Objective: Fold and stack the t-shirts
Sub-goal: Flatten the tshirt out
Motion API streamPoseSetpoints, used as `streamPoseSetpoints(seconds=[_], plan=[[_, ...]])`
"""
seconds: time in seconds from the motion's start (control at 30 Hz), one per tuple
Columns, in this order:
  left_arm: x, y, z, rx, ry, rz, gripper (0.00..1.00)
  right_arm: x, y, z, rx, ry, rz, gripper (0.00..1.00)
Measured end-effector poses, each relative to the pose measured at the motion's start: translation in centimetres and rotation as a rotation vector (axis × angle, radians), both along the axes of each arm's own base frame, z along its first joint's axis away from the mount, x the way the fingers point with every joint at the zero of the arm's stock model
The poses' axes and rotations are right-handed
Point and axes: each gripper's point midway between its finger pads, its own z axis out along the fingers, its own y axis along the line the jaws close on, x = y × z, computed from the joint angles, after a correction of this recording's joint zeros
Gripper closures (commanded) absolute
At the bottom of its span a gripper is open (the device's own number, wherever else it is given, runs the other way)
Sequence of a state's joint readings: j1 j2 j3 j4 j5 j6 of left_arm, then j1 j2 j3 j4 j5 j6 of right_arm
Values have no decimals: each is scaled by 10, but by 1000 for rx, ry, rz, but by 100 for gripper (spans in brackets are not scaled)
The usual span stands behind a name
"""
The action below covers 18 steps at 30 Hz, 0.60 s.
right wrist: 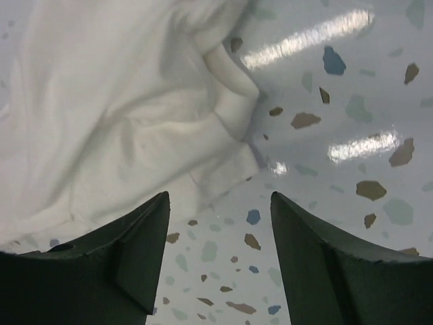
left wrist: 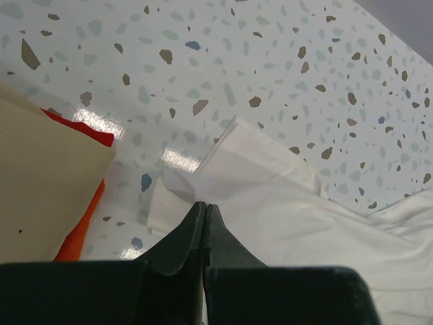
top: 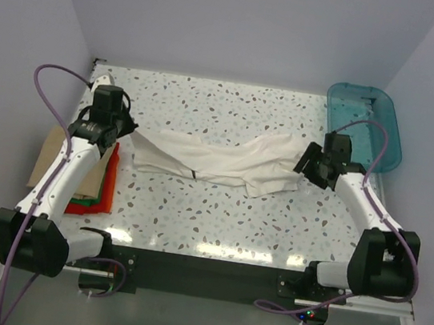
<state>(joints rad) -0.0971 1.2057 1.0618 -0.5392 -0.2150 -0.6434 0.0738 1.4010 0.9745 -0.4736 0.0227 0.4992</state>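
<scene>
The large white t-shirt point(top: 217, 162) lies crumpled and stretched across the middle of the table. My left gripper point(top: 124, 130) is shut on its left edge; in the left wrist view the closed tips point(left wrist: 204, 205) pinch the white cloth point(left wrist: 304, 217). My right gripper point(top: 307, 161) is open and empty at the shirt's right end; in the right wrist view it point(right wrist: 220, 196) hovers over bare table just beside the shirt's hem point(right wrist: 122, 115). A stack of folded tan point(top: 52, 157), green point(top: 106, 183) and red point(top: 85, 207) shirts lies at the left edge, under my left arm.
A teal plastic bin point(top: 366, 123) stands at the back right corner, just behind my right arm. The tan point(left wrist: 40, 183) and red point(left wrist: 84, 223) folded shirts show close to the left of my left gripper. The speckled table point(top: 218, 211) ends at walls on three sides.
</scene>
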Motion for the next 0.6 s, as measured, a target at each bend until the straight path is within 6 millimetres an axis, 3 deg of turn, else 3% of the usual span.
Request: streamPoseSetpoints(seconds=[0.13, 0.27, 0.4, 0.6], plan=[[1, -1, -2, -8, -8, -5, 100, -35, 1, -30, 25, 32, -8, 41], [1, -2, -4, -15, -14, -11, 100, -49, 4, -59, 45, 86, -5, 41], [1, -3, -8, -18, -15, -16, 100, -45, 11, -70, 76, 96, 6, 43], [1, -3, -10, -20, -14, -15, 100, -33, 25, -68, 143, 42, 10, 43]])
